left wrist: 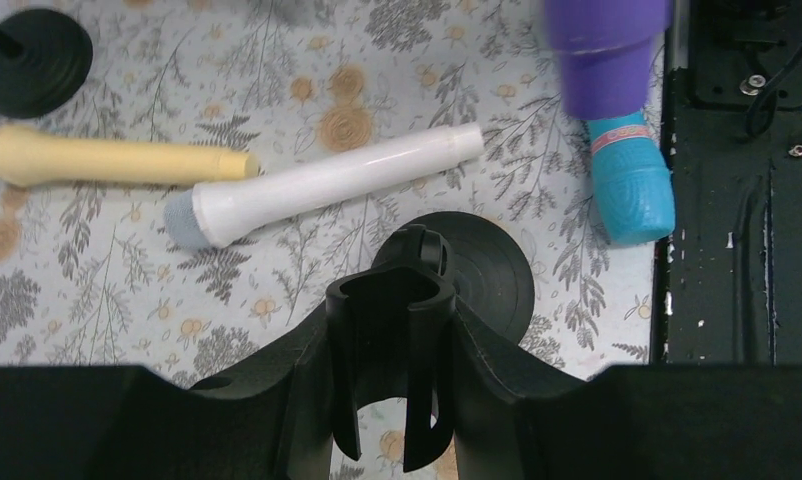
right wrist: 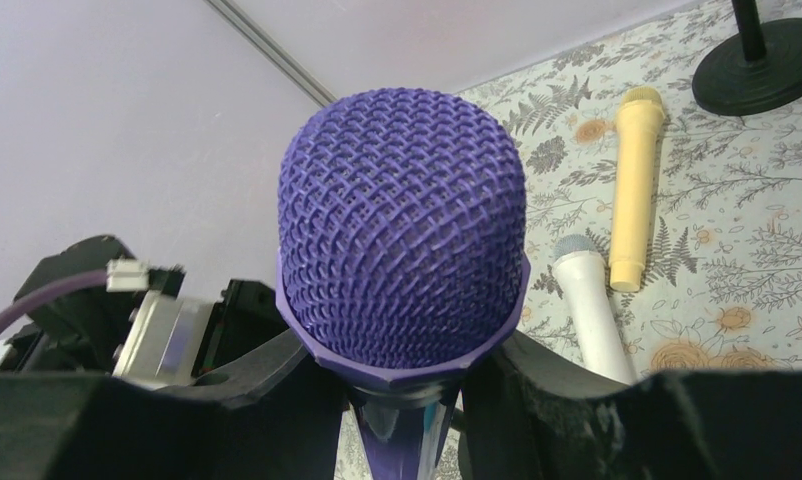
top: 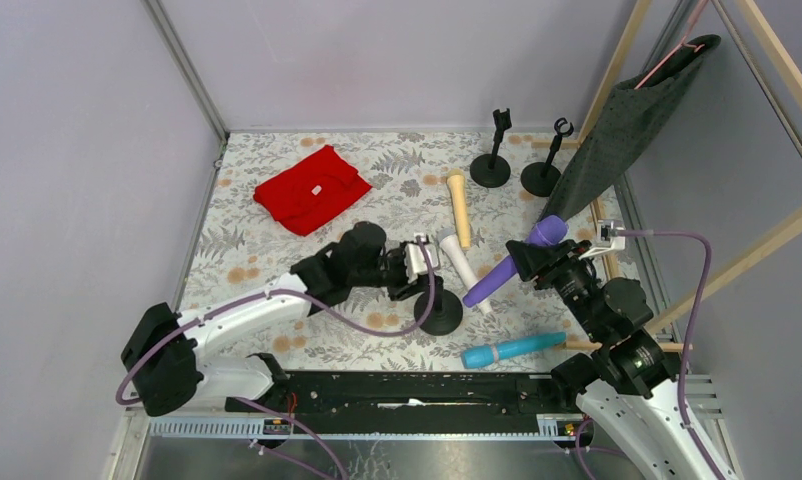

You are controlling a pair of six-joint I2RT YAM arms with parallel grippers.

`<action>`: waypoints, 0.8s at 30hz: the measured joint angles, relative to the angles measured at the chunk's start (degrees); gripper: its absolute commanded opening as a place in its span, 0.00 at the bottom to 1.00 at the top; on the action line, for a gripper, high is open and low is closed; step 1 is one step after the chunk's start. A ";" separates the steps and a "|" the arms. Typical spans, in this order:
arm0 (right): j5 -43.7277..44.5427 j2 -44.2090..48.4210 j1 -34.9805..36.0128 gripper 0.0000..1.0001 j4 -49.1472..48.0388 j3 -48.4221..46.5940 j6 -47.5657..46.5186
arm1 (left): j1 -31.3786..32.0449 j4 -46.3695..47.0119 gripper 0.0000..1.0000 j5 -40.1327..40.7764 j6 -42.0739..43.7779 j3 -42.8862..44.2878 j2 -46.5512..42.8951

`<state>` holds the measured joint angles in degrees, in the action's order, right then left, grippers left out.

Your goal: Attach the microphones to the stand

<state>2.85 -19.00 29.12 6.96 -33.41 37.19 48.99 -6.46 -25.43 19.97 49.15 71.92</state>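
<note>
My left gripper (top: 418, 262) is shut on the black clip (left wrist: 392, 300) at the top of a black stand (top: 439, 312). The stand's round base (left wrist: 477, 275) rests on the table below. My right gripper (top: 533, 262) is shut on the purple microphone (top: 507, 268) and holds it slanted above the table, head (right wrist: 402, 230) up and tail pointing at the held stand. The white microphone (top: 459, 262) and the cream-yellow microphone (top: 459, 205) lie flat behind the stand. The light blue microphone (top: 512, 348) lies near the front edge.
Two more black stands (top: 490, 152) (top: 547, 162) stand upright at the back right. A red cloth (top: 310, 188) lies at the back left. A grey cloth (top: 627, 125) hangs from a wooden frame on the right. A black rail (top: 417, 390) runs along the front.
</note>
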 measured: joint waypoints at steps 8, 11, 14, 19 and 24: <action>-0.57 -0.15 0.00 0.00 -0.28 0.79 0.15 | 5.86 10.32 0.46 6.75 0.39 -7.34 -3.93; -0.42 -0.15 0.00 0.00 -1.36 1.57 0.72 | 6.60 11.50 0.64 7.78 0.81 -7.72 -3.93; -0.31 -0.24 0.00 0.00 -3.54 2.60 1.55 | 7.26 14.10 0.76 8.72 1.11 -8.39 -4.20; 0.37 -2.08 0.00 0.00 -8.72 3.08 3.17 | 7.76 16.96 0.81 10.16 0.74 -11.89 -6.58; 0.76 -5.62 0.00 0.00 -13.64 3.21 5.42 | 7.76 18.16 0.81 11.65 -0.17 -14.05 -9.18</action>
<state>3.62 -24.62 29.12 -6.68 -30.20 42.61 56.75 11.70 -13.78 19.79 35.09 62.74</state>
